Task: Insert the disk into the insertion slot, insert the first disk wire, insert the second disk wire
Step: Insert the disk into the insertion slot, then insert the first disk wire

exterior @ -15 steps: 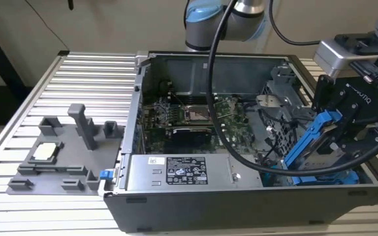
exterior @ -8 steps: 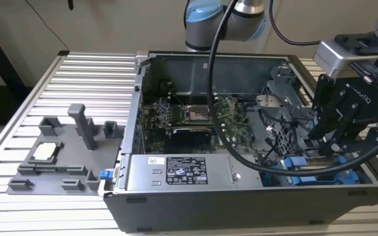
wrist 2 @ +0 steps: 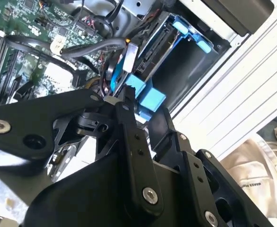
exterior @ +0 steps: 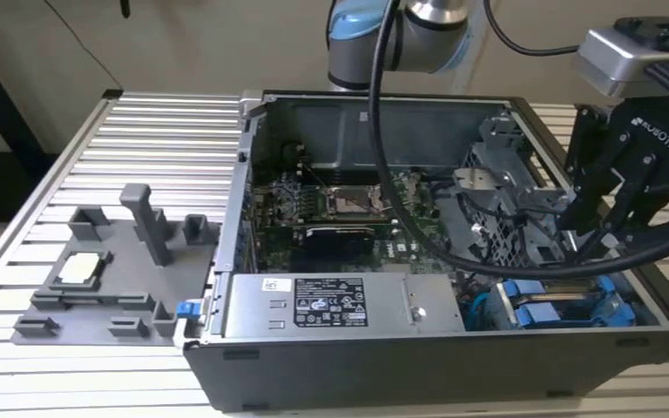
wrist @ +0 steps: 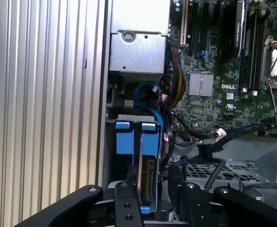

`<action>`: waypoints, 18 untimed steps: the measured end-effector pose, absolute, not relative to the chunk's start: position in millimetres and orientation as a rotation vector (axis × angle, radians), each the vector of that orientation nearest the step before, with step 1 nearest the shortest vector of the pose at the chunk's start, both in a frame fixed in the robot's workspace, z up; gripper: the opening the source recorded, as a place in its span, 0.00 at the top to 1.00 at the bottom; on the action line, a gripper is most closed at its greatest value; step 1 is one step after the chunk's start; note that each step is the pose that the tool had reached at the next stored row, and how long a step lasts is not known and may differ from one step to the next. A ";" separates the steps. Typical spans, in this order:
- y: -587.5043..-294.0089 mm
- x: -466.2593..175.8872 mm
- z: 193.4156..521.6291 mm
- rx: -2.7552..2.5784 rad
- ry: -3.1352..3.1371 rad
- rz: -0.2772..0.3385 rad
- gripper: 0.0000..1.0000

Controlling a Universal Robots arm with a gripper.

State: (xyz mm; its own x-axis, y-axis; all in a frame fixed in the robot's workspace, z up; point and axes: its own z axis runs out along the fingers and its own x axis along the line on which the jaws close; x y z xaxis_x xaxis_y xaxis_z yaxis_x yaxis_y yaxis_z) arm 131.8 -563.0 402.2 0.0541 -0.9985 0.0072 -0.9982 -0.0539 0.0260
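table (exterior: 137, 131): ribbed aluminium slats | wall (exterior: 195, 43): plain beige | light: soft, even

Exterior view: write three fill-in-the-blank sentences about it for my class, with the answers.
The drive carriers in the computer case are coloured ____. The labelled power-supply box is coloured ____. The grey fixture tray lies to the exterior view's ____ of the case.
Missing words: blue; silver; left.

pincer (wrist 2: 143, 106) black, hangs right at blue-railed disk (wrist 2: 147, 95) at its 12 o'clock | green motherboard (wrist 2: 20, 33) at 10 o'clock | black cables (wrist 2: 81, 50) between | ribbed surface (wrist 2: 233, 106) at 3 o'clock
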 end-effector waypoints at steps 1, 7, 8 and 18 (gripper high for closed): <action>-562.8 131.8 402.2 2.263 -2.144 -0.020 0.60; -561.0 130.5 401.9 2.286 -2.166 0.032 0.60; -560.8 130.1 401.8 2.294 -2.174 0.049 0.60; -554.6 128.3 400.4 2.351 -2.209 0.161 0.60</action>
State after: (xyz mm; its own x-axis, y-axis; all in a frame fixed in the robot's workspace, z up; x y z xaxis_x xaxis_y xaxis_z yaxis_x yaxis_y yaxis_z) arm 128.3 -554.6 400.4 0.0613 -0.9981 0.0118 -0.9893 -0.0623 -0.1322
